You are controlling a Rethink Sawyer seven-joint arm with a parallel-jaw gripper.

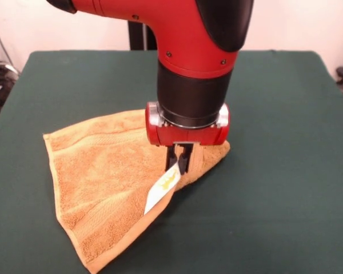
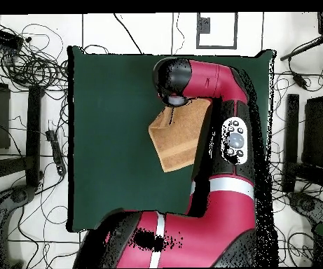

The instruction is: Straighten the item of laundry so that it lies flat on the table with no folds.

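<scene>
Large dark green felt table point(image 1: 286, 171) holds the golden-tan terry towel point(image 1: 103, 182) toward seven o'clock, folded into a triangle, so flattening remains. Red-and-black gripper point(image 1: 180, 160), fingers clamped on its edge beside the white tag point(image 1: 162, 191)

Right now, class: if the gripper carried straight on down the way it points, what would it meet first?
The gripper points straight down at the towel; it seems already shut on the fold, with the table beneath.
</scene>
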